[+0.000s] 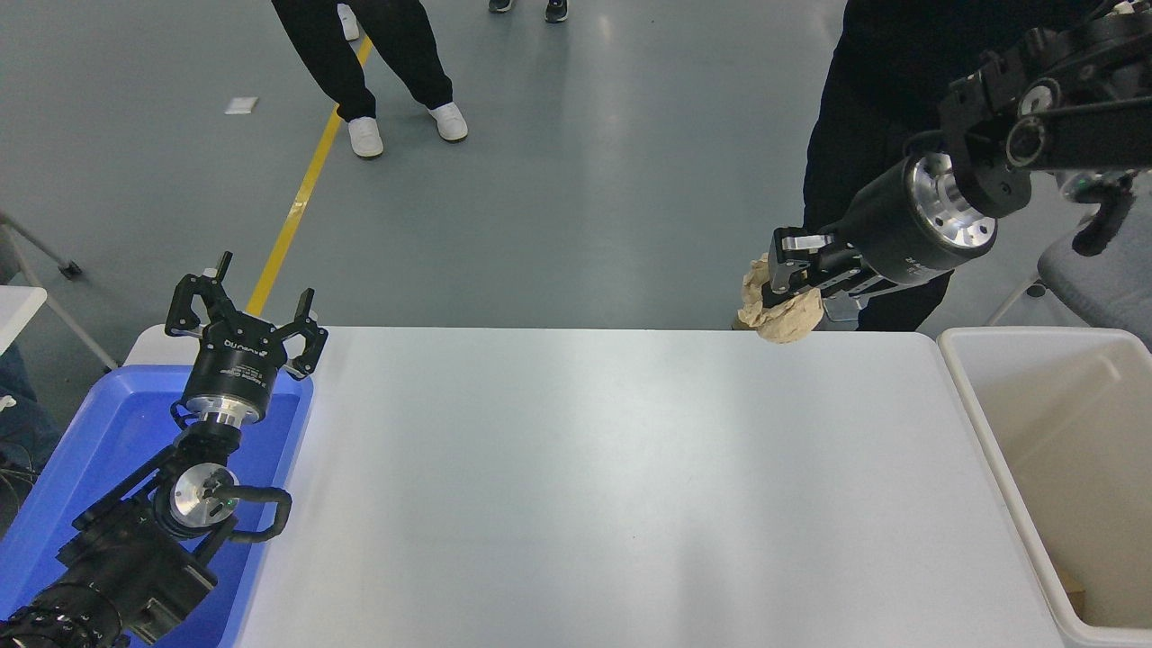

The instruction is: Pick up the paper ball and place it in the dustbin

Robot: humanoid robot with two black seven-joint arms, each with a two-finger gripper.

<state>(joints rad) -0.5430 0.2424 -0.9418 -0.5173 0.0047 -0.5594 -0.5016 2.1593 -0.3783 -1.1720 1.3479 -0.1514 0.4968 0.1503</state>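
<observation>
Your right black gripper (781,290) is clamped on the crumpled tan-brown kraft paper ball (785,313), held aloft over the far edge of the white rectangular table (576,486), with most of the wad bulging below the fingers. The large cream-white plastic dustbin (967,396) sits well to the right, so a shallow pinch on springy paper could slip in transit and drop the ball onto the table or the grey floor beyond; a person in dark clothing (864,135) stands just behind the arm. The left black gripper (243,310) is parked with its fingers apart over the shallow bright-blue plastic tray (90,432).
</observation>
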